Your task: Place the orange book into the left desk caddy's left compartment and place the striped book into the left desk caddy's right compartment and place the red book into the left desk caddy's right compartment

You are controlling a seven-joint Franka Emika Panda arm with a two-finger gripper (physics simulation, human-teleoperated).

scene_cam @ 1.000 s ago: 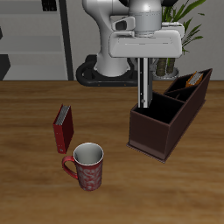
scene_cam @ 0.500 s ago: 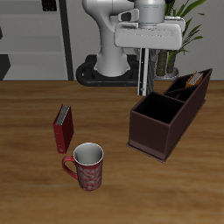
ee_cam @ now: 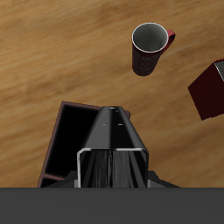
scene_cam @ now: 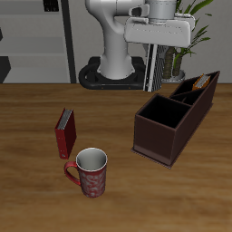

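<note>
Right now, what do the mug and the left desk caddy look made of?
The mug looks like glazed ceramic: glossy pale inside, red patterned outside. The left desk caddy looks like dark brown wood or board with a matte finish, judging by its flat, thin walls; which one is unclear.

exterior: high, front, wide | wrist: straight down, closer | shared: mug point(scene_cam: 91, 171) point(ee_cam: 150, 47), caddy point(scene_cam: 172, 127) point(ee_cam: 66, 140)

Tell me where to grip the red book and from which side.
Grip the red book across its thin cover-to-cover width near the top edge, coming straight down from above. It stands upright and apart from the red patterned mug, so the covers are probably open to both fingers. The gripper hangs above the left desk caddy.
</note>
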